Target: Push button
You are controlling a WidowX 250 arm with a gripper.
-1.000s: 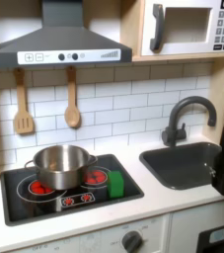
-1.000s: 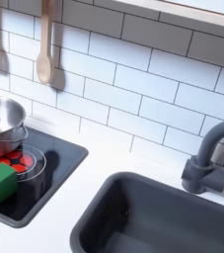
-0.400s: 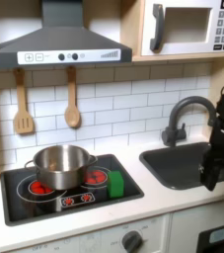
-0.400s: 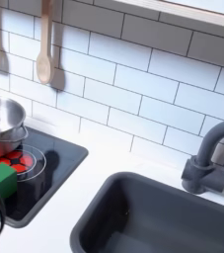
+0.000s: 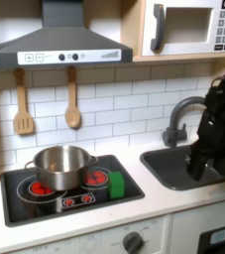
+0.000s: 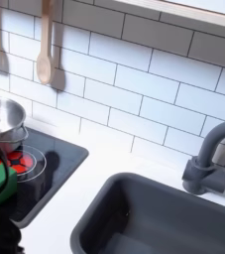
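Well, hand (image 5: 197, 171) hangs over sink (image 5: 173, 164), fingers apart

The arm (image 5: 215, 124) has moved further in from the first exterior view's right, above the sink (image 5: 178, 167).

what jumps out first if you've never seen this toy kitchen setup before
The black robot arm with its gripper hangs over the dark grey sink at the first exterior view's right, beside the dark curved faucet. On the black stovetop at the left stand a shiny steel pot and a small green block, with red burner rings glowing under them.
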